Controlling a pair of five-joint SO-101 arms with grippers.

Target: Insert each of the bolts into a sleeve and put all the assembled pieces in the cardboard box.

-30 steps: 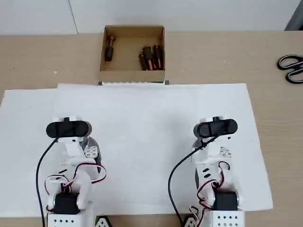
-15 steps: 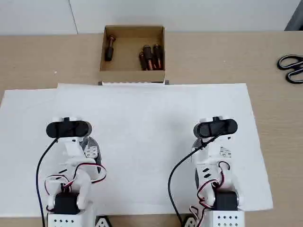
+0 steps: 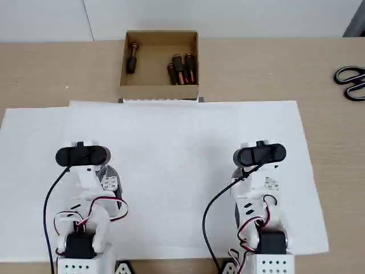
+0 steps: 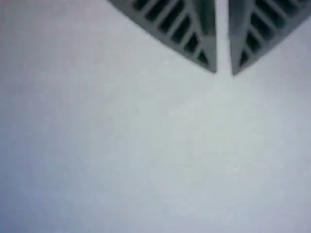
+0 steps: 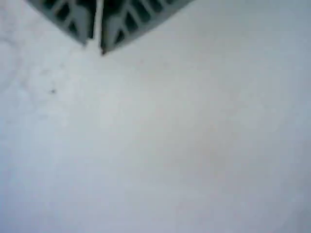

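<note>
The left pincer (image 4: 223,69) is seen closed and empty above the white paper (image 3: 182,142). Beyond the paper, assembled pieces (image 3: 181,68) are found inside the cardboard box (image 3: 159,91) on the surface (image 3: 262,68). The right pincer (image 5: 95,46) is likewise closed on nothing.

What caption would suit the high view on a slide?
Two arms folded over white paper, sleeved bolts lying in the cardboard box beyond, scissors off to one side of the table.
</note>
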